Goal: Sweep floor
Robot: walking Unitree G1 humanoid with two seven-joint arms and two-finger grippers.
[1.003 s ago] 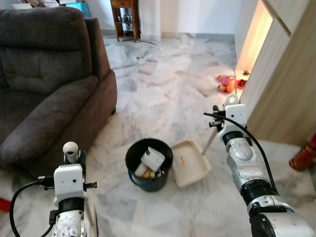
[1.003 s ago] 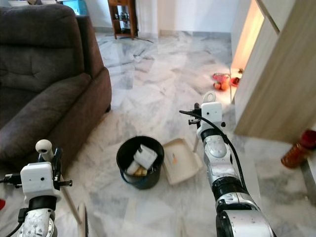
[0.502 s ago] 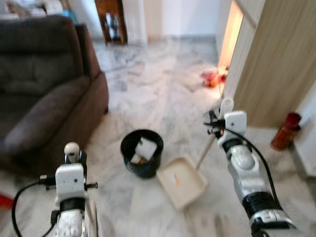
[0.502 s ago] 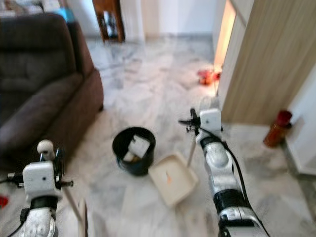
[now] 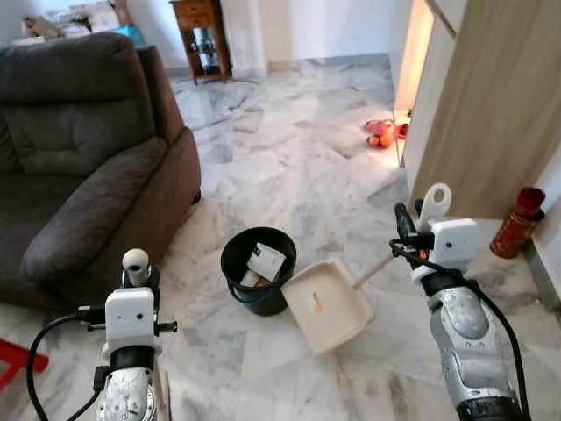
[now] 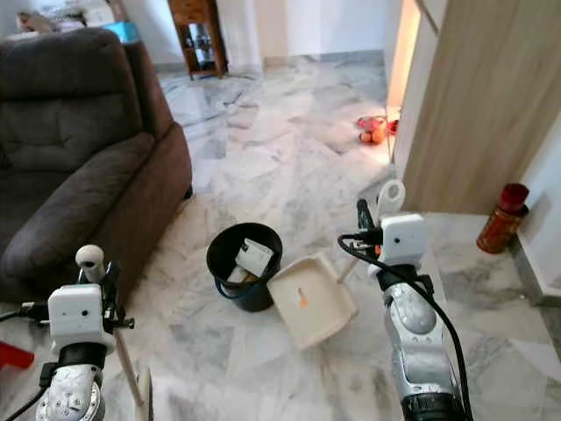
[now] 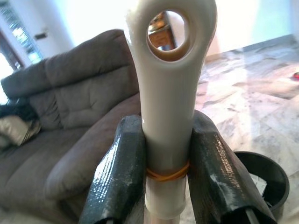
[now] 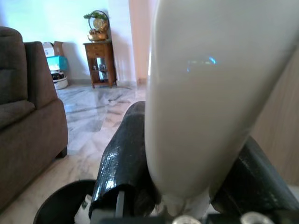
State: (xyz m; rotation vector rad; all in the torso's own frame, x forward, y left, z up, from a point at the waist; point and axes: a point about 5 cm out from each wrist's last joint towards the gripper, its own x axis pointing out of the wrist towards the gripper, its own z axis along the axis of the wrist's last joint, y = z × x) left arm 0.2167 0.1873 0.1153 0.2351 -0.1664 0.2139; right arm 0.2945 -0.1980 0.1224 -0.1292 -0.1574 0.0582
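1. My left gripper [image 7: 161,179] is clamped on the broom handle [image 7: 169,93], down at my near left. The broom head is partly in sight below, where it touches the floor [image 5: 289,167].
2. My right gripper [image 8: 187,179] is closed around the dustpan handle [image 8: 210,93]. The dustpan [image 5: 326,303] sits tilted on the floor, its rim just beside the bin [image 5: 259,270].
3. I judge the job mostly done: the bin holds paper scraps, and one small orange bit is left in the pan. That bit has yet to be tipped in.
4. Room to move: the sofa [image 5: 79,167] hems my left, and a wooden cabinet [image 5: 491,105] with a red bottle [image 5: 514,222] at its foot hems my right.
5. Open marble runs ahead between them to some orange items [image 5: 381,136] by the doorway.
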